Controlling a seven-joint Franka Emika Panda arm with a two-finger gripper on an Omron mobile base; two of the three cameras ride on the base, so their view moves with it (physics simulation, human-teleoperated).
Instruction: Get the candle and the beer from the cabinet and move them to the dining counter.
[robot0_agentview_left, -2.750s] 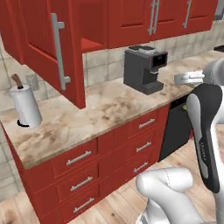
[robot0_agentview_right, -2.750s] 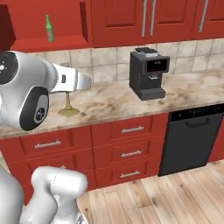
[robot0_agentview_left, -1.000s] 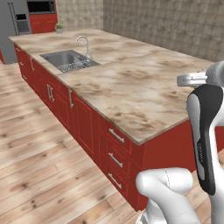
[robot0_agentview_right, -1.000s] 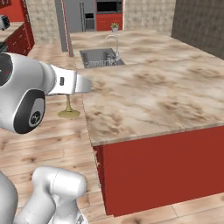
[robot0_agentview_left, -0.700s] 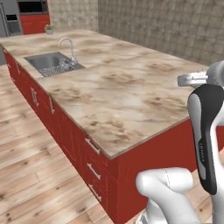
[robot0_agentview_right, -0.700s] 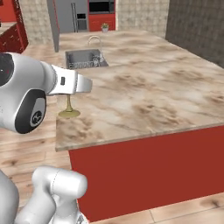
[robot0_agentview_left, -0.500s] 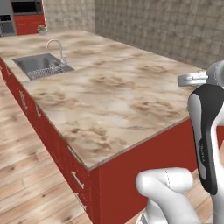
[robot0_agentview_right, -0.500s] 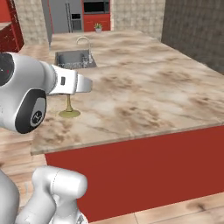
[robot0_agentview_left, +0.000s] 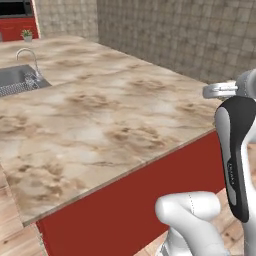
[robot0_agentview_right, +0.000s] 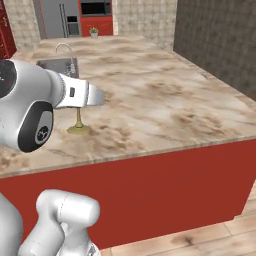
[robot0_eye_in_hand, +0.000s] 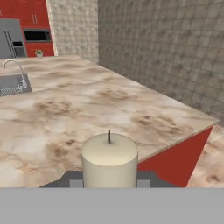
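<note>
Now the pincer (robot0_eye_in_hand: 109, 183) is closed on the candle (robot0_eye_in_hand: 109, 159), held upright above the near edge of the dining counter (robot0_agentview_right: 165, 100), well away from its sink (robot0_agentview_right: 56, 65). To set it down well, lower straight until the brass foot (robot0_agentview_right: 77, 130) rests flat on the counter, then release. It is a cream-white stub with a dark wick on a yellowish stem.

even, bright rendered light, soft low-resolution blur, no glare, faint shadows under the counter edge.
</note>
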